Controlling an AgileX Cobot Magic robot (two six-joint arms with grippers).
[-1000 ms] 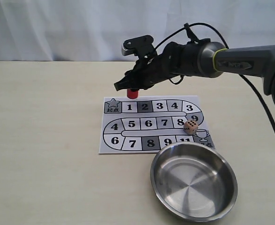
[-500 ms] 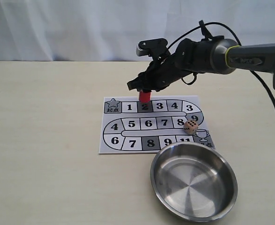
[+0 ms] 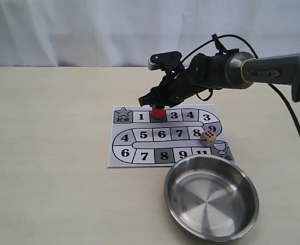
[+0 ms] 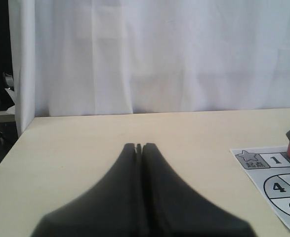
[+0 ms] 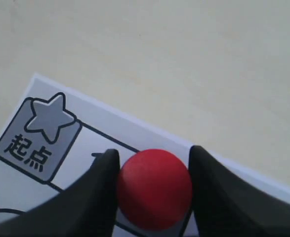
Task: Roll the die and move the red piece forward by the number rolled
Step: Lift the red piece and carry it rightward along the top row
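Right pincer (image 3: pixel 157 104) pinching red piece (image 3: pixel 158 112) at game board (image 3: pixel 120 153) square 2; die (image 3: pixel 208 138) beside square 9; left pincer (image 4: pixel 139 147) pressed together.

The bench (image 3: pixel 47 153) is a pale cream surface that meets a white curtain (image 3: pixel 63 30) along its far edge. A printed paper game board (image 3: pixel 114 162), white with numbered grey and white squares, lies flat near the middle. A round steel bowl (image 3: pixel 178 196) stands at the near right, its far rim hiding the board's near right edge.
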